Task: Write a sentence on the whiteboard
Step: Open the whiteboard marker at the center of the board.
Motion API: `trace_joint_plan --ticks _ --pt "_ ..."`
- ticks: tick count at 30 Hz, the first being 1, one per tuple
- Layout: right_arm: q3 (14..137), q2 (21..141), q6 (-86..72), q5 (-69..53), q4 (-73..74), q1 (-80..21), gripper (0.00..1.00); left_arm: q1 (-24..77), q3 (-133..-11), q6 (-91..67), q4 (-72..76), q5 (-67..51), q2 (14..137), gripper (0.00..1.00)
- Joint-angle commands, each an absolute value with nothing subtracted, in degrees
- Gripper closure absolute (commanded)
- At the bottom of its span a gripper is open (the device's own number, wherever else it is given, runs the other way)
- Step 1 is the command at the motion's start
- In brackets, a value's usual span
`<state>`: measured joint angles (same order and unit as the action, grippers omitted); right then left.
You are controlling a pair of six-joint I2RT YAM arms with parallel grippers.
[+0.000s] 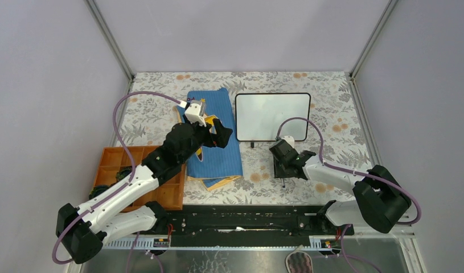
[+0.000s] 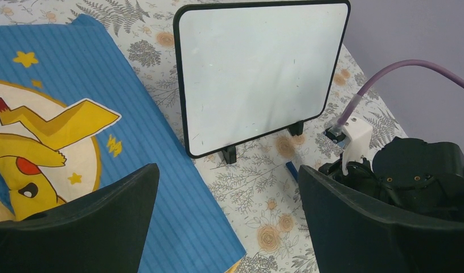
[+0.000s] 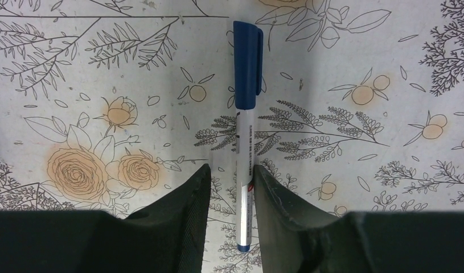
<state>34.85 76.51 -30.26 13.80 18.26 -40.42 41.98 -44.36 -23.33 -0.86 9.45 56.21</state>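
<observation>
Floral-print tablecloth (image 3: 360, 57), blue-capped white marker pen (image 3: 246, 131) lying between the half-open jaws of the right gripper (image 3: 232, 169)
Pen runs lengthwise along the fingers, not gripped yet; blank black-framed whiteboard (image 1: 272, 116) stands just beyond. Left gripper (image 2: 228, 176) wide open, empty.

Whiteboard (image 2: 258, 74): smooth white face, faint sheen; black plastic frame.
Cloth (image 2: 93, 68): blue ribbed fabric, matt.
Table cover (image 3: 389, 68): floral print, matt.
Marker (image 3: 247, 114): smooth plastic, slight gloss.
Right gripper (image 3: 232, 170): matt black plastic.
</observation>
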Motion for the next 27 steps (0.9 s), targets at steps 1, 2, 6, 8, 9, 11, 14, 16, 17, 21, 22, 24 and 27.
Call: trace_joint_plan --ticks 1,2,6,8,9,11,14,16,17,21,22,24,27 --pt "35.29 76.99 -31.1 11.87 17.18 -39.9 0.62 42.15 -46.36 -22.4 0.09 9.79 56.34 0.01" --pt "35.46 77.07 -31.4 11.54 17.22 -39.9 0.64 42.14 -46.4 -22.48 0.09 9.76 56.34 0.01" --pt "36.12 77.41 -32.07 11.05 17.2 -39.91 0.71 42.13 -46.35 -22.5 0.09 9.63 56.1 0.01" --pt "36.48 77.79 -32.01 11.89 17.68 -39.9 0.7 42.18 -46.32 -22.54 0.09 9.65 55.9 0.01" --pt "36.81 78.05 -31.93 12.33 18.01 -39.83 0.69 42.16 -46.27 -22.58 0.09 9.67 55.82 0.01" --pt "37.08 78.53 -31.64 12.87 18.35 -39.54 0.68 42.19 -46.34 -22.59 0.09 9.6 55.71 0.01" --pt "37.51 79.4 -31.12 13.58 18.55 -38.91 0.67 42.11 -46.32 -22.5 0.09 9.61 55.46 0.01" --pt "37.99 80.34 -30.63 13.77 18.78 -38.61 0.67 42.1 -46.29 -22.5 0.09 9.75 55.38 0.01" --pt "38.4 81.01 -30.45 14.0 19.12 -38.55 0.67 42.13 -46.24 -22.5 -0.7 9.88 55.33 0.01" --pt "39.4 82.7 -30.0 14.63 20.66 -38.52 0.67 42.18 -46.32 -22.46 -1.05 10.02 55.28 0.01" --pt "39.34 82.85 -30.03 14.51 20.8 -38.53 0.68 42.11 -46.36 -22.47 -1.05 9.98 55.28 0.01" --pt "39.14 82.8 -30.01 14.12 21.04 -38.6 0.69 42.11 -46.41 -22.48 -1.1 9.98 55.21 0.01" --pt "38.85 82.62 -30.02 13.8 21.64 -38.54 0.71 42.14 -46.43 -22.5 -1.17 9.97 55.1 0.01"
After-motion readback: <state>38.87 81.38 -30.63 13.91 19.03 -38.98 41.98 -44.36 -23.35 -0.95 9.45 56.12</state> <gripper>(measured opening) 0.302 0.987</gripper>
